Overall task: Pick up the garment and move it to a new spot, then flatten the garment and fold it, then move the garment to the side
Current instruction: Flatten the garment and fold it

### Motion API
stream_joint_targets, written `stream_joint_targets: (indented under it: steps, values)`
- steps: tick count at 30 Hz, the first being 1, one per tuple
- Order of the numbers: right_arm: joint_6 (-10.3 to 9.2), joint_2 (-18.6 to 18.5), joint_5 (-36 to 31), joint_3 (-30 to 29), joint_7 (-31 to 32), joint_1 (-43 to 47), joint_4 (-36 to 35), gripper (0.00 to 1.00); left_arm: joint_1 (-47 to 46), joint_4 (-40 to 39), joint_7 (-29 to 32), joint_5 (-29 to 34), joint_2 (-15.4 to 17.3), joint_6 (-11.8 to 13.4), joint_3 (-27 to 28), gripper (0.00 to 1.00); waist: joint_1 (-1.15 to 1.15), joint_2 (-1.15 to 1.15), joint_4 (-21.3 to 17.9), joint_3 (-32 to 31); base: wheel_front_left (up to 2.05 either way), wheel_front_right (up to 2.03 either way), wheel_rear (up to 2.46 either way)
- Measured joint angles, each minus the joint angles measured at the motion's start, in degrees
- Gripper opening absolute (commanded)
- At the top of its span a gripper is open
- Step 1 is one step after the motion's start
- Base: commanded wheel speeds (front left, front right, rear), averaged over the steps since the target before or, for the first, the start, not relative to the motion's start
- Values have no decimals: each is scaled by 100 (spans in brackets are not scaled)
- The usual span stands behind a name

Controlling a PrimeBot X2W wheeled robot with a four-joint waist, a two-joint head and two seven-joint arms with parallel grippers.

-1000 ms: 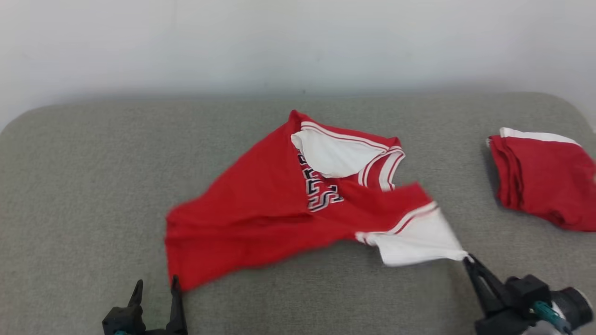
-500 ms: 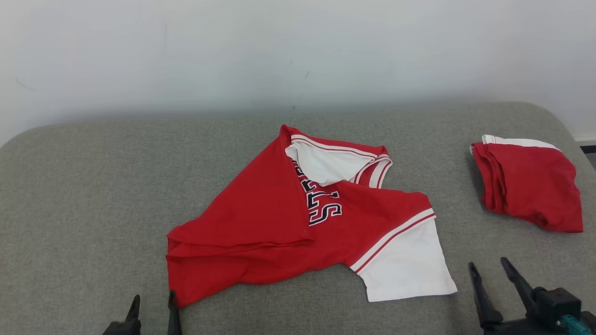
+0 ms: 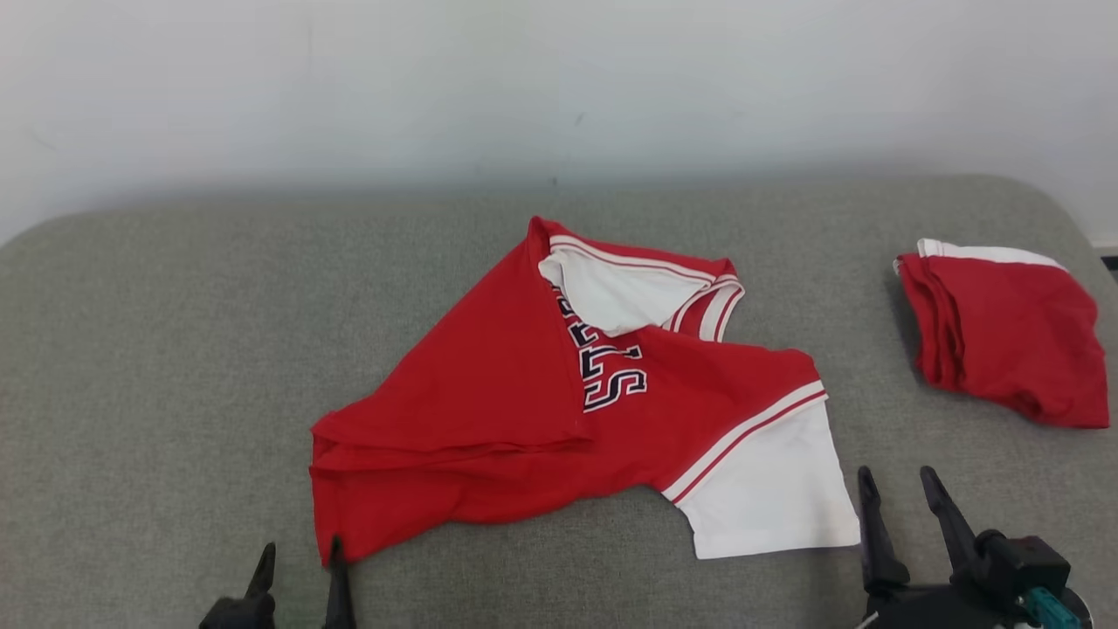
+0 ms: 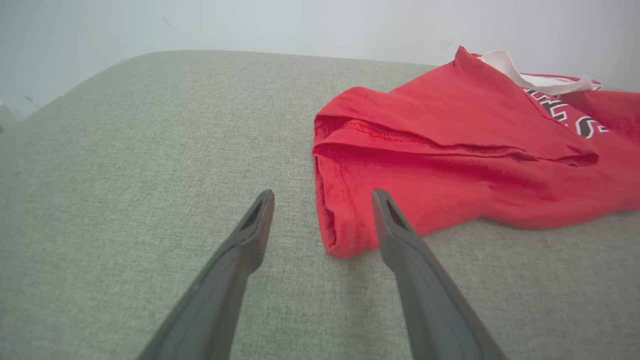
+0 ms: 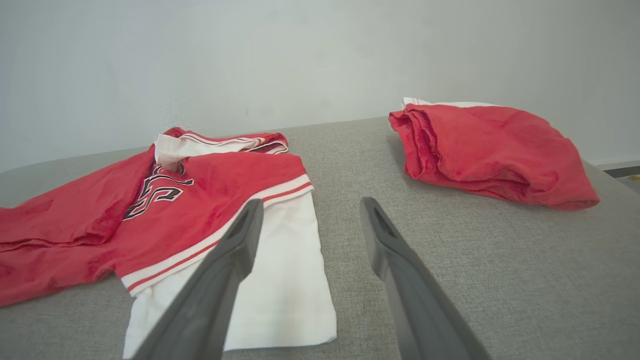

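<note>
While the garment [image 3: 524, 411] lies rumpled on the grey pad [image 3: 175, 349], left fingers [image 3: 262, 570] and right fingers [image 3: 873, 533] stand spread

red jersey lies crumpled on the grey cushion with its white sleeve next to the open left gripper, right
Not quite: the red jersey lies crumpled on the grey cushion, but its white sleeve is next to the open right gripper, as the head view shows.
</note>
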Motion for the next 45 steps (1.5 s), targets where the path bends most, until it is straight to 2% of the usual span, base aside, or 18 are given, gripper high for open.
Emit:
stream_joint_targets:
  steps: [11, 12, 13, 14, 15, 23, 24, 25, 26, 32, 39, 42, 45]
  values:
    - [0, 103, -146, -129, 0, -328, 287, 100, -448, 456, 0, -312, 0, 0, -200, 100, 2, 0, 38, 635, 0, 0, 0]
    - [1, 103, -151, -155, 0, -331, 321, 100, -453, 475, 0, -324, -1, 0, -211, 89, 2, 0, 40, 671, 0, 0, 0]
    - [1, 99, -153, -187, 0, -336, 372, 100, -454, 486, -1, -341, -3, -1, -215, 47, 2, 0, 44, 701, 0, 0, 0]
    - [1, 93, -160, -221, -1, -342, 438, 100, -458, 487, -2, -341, -1, -4, -218, 32, 2, 0, 49, 726, 0, 0, 0]
    - [1, 89, -176, -244, -1, -351, 512, 100, -467, 494, -3, -341, 0, -46, -221, 0, 2, 1, 55, 745, 0, 0, 0]
    - [1, 133, -296, -368, 0, -501, 1107, 100, -528, 525, -5, -327, 1, -200, -376, 0, 1, 0, 137, 825, 0, 0, 0]
    - [0, 136, -296, -342, 0, -530, 1221, 77, -529, 521, -5, -327, 0, -209, -389, 0, 1, 0, 146, 830, 0, 0, 0]
    - [0, 140, -294, -292, -4, -557, 1316, 33, -530, 503, -5, -327, 1, -244, -397, 0, 1, 0, 154, 836, 0, 0, 0]
    - [0, 146, -287, -254, -9, -601, 1388, 0, -532, 461, -5, -327, 0, -244, -401, 0, 1, 0, 163, 839, 0, 0, 0]
    - [1, 109, 16, -203, 0, -710, 1127, 0, -544, 79, 0, -230, 1, -196, -220, 0, 1, 0, 193, 748, 0, 0, 0]
    - [1, -136, 792, -283, 2, -1031, -292, 0, -820, -880, 1, 96, 47, -390, 186, 0, 1, 1, 157, 433, 0, 0, 0]
    - [1, -270, 1113, -305, 2, -1368, -910, 0, -1177, -1314, 0, 274, 280, -524, 304, 0, 0, 0, 127, 248, 0, 0, 0]
    - [1, -500, 1512, -325, 1, -1906, -1402, 0, -1734, -1724, 0, 421, 693, -608, 372, 0, 0, 0, 96, 46, 0, 0, 0]
